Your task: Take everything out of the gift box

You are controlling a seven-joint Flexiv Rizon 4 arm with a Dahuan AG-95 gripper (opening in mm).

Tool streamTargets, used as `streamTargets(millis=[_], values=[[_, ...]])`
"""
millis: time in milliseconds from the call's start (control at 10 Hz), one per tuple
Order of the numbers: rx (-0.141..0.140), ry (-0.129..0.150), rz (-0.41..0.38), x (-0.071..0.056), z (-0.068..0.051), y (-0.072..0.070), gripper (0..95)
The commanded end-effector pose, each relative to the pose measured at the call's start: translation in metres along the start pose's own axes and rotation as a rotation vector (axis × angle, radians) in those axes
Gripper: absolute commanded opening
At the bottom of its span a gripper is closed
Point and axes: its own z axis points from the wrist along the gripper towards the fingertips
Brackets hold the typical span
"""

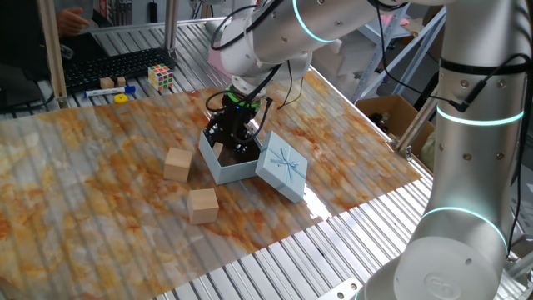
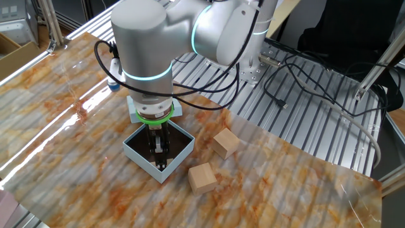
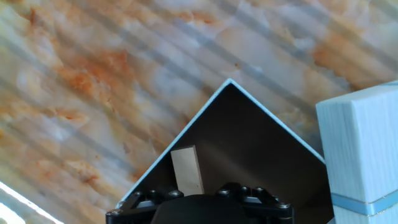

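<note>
Down inside the gift box (image 2: 143, 154) hangs the claw (image 2: 158, 151), its dark fingers pointing straight at the brown floor; whether they are spread or pressed together I cannot tell, since in the hand view the fingertips are hidden below the frame and in both fixed views the box walls and the wrist hide them; nor can I say that they pinch anything.

One wooden block (image 3: 187, 171) remains in the box, a pale slab standing against the left inner wall; in the hand view it sits just above the claw's housing and slightly to its left, so it seems to lie close beside or between the fingers, with its long axis running away from that wall, towards the claw. My judgement is that the coming move turns on this: the fingers must straddle the block across its narrow side, with little room against the wall.

Outward from the box, the lid (image 1: 281, 168) leans against its outer wall, bow drawing showing; two more blocks (image 1: 177, 162) (image 1: 202, 204) lie out on the counter (image 1: 75, 192), just beside the box and apart from each other; all of this sits near the counter's middle, towards the edge where the arm's base stands.
</note>
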Motion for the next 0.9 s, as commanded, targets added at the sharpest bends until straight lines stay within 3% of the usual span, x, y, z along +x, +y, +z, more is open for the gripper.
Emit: streamTargets(millis=[100,700,900], values=[[-0.004,0.000,0.008,-0.0001,0.0014,0.0003,57.0],[-0.008,-0.003,0.028,0.0000,0.0082,0.0025,57.0],[-0.019,-0.017,0.029,0.0001,0.0103,0.0029,57.0]])
